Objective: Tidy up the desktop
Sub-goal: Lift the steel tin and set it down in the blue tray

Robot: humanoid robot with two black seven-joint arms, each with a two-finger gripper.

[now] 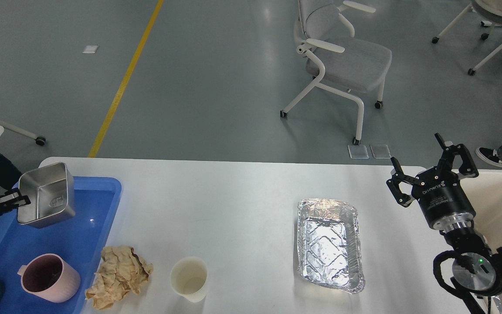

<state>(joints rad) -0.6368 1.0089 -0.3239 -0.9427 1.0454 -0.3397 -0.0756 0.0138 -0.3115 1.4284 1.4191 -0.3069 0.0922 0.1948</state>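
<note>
The white desktop [233,196] fills the lower part of the head view. On it lie a crumpled brown paper [118,275], a white paper cup [189,279] and a foil tray [329,244]. My left gripper [15,201] is shut on the near wall of a steel box [48,201], holding it tilted over the blue tray [103,205]. A pink mug [50,277] stands in the blue tray. My right gripper [421,159] is open and empty above the desktop's far right corner, to the right of the foil tray.
A cream-coloured bin [501,205] stands just past the right end of the desktop. Grey office chairs [342,56] stand on the floor beyond the table. A yellow line [124,83] runs across the floor.
</note>
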